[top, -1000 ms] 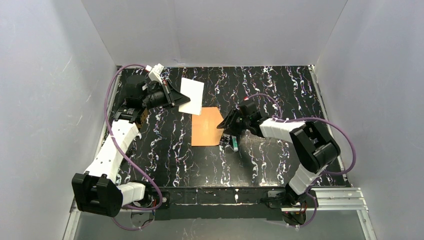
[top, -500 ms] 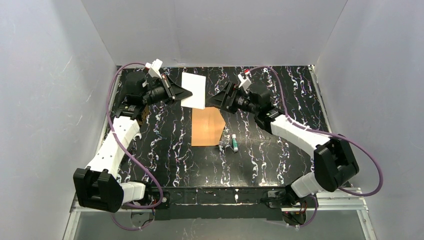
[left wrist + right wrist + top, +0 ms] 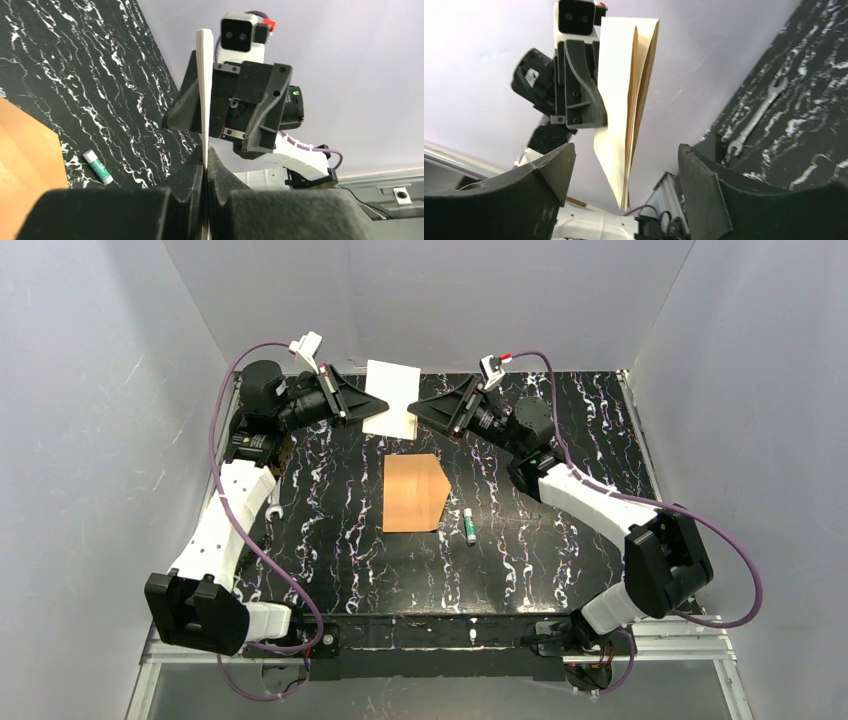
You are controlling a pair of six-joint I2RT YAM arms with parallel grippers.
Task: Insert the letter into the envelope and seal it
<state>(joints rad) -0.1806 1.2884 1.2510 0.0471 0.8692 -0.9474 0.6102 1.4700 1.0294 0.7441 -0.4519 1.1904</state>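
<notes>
Paper is what we find off the table at the back of the scene: the letter [image 3: 398, 390], a pale folded sheet, is held upright in the air over the far part of the black marbled table [image 3: 560, 570], in front of the grey back wall. We see the left gripper [image 3: 372, 405] clenched on it from the left. In the left wrist view the sheet stands edge-on, rising out of the pinched fingers [image 3: 190, 180]. In the right wrist view it shows cream, its layers parted a little around a tan inner face. The right gripper [image 3: 418, 412] faces the left one from the other side of the sheet, its jaws released and spread wide. Its fingers [image 3: 539, 185] flank the lower corner of the letter in its own camera, and we cannot tell whether either one touches the paper. The envelope [image 3: 412, 492] lies flat on the table on the near side of both grippers, orange-brown, its pointed side toward the right. Just right of it lies a small glue stick [image 3: 469, 527] with a green end, and a wrench [image 3: 274, 511] lies beside the left arm.
</notes>
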